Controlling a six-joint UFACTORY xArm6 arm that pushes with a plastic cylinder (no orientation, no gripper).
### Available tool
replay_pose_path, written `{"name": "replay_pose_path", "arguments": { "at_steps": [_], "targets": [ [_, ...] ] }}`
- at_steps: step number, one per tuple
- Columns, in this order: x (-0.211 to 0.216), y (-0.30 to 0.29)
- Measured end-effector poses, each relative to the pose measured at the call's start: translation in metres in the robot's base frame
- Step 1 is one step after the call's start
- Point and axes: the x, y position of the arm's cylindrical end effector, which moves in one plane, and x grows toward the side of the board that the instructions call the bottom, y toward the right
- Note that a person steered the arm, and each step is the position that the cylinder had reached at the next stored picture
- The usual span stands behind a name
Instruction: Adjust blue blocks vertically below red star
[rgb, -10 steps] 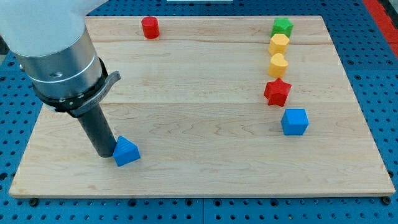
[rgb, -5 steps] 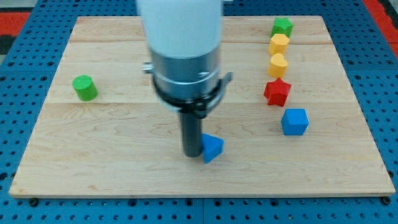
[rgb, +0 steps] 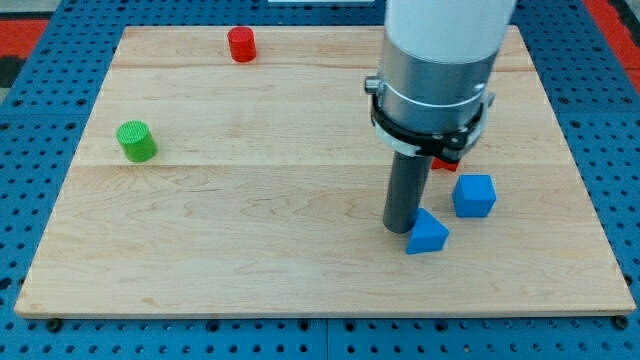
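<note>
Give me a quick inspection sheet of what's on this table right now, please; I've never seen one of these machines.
Surface: wooden board on a blue pegboard base.
Job's things: blue triangular block and blue cube at the view's lower right, apart; red star mostly hidden behind the arm, just above the cube.
Clutter: red cylinder at the view's top; green cylinder at the view's left.
Grippers: none; my tip touches the triangular block's left side.
Cables: nothing seen.
Surroundings: red strip at the view's top right corner.
</note>
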Motion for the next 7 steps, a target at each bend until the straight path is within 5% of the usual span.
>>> {"name": "replay_pose_path", "arguments": {
  "at_steps": [7],
  "targets": [
    [0.021, 0.002]
  ]
}}
